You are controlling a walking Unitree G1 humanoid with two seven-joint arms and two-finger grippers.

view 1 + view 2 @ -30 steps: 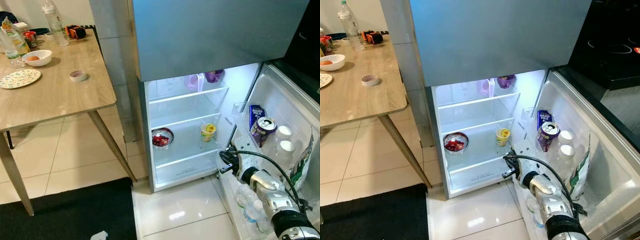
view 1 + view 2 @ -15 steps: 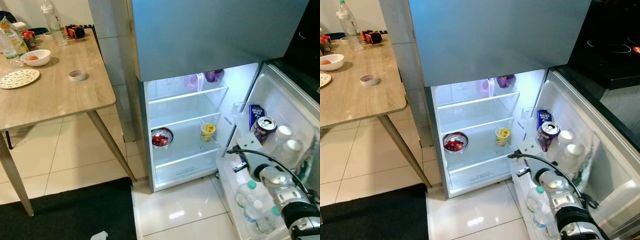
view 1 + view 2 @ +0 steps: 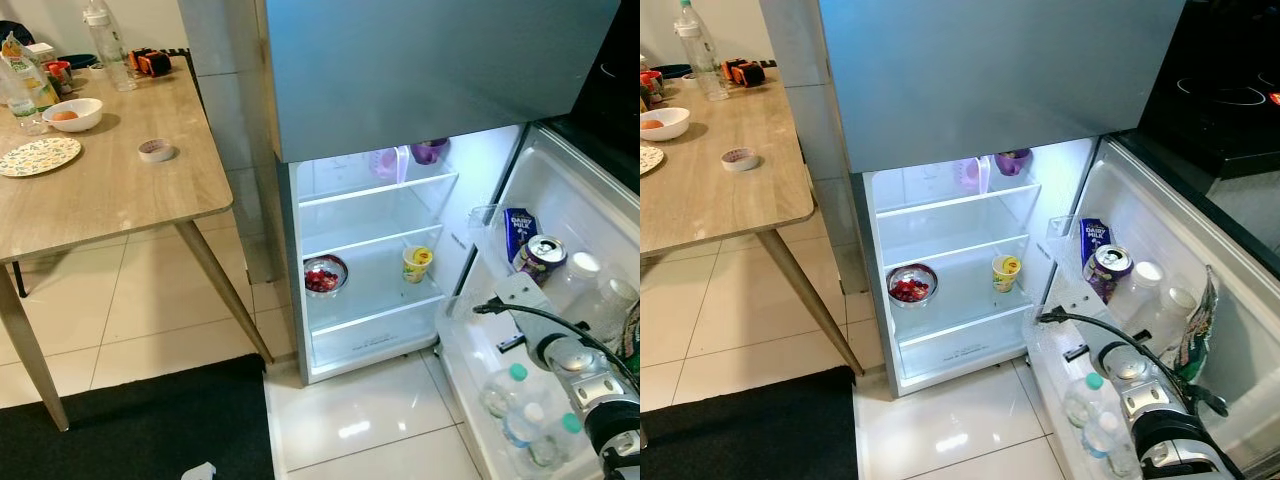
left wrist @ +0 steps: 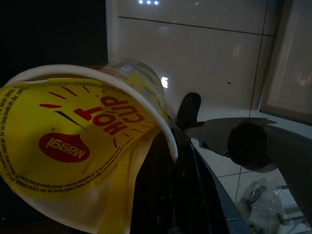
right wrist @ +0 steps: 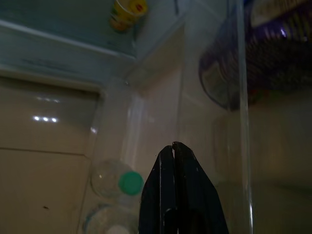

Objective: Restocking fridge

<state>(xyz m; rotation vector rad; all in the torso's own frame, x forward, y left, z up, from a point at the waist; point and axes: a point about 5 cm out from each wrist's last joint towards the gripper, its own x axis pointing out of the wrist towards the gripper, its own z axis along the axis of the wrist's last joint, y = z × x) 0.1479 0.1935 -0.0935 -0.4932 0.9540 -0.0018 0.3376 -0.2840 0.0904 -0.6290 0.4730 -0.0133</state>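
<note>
In the left wrist view my left gripper (image 4: 178,131) is shut on the rim of a yellow Maggi Hot Cup noodle cup (image 4: 73,141), above white floor tiles. The fridge (image 3: 370,250) stands open with its door (image 3: 590,215) swung out to the right. My right arm (image 3: 572,362) reaches low beside the door shelves. In its wrist view the right gripper (image 5: 173,146) is shut and empty, near a green-capped water bottle (image 5: 127,182) and below a purple can (image 5: 258,63).
Inside the fridge are a bowl of red fruit (image 3: 324,274), a yellow cup (image 3: 416,263) and purple cups (image 3: 428,151). The door shelf holds a Dairy Milk pack (image 3: 519,232), a can (image 3: 541,257) and white-capped bottles (image 3: 583,270). A wooden table (image 3: 110,180) stands left, a black mat (image 3: 130,425) below.
My right arm has drawn back to the right and downward, away from the fridge interior. The door with its can and bottles has swung further out to the right.
</note>
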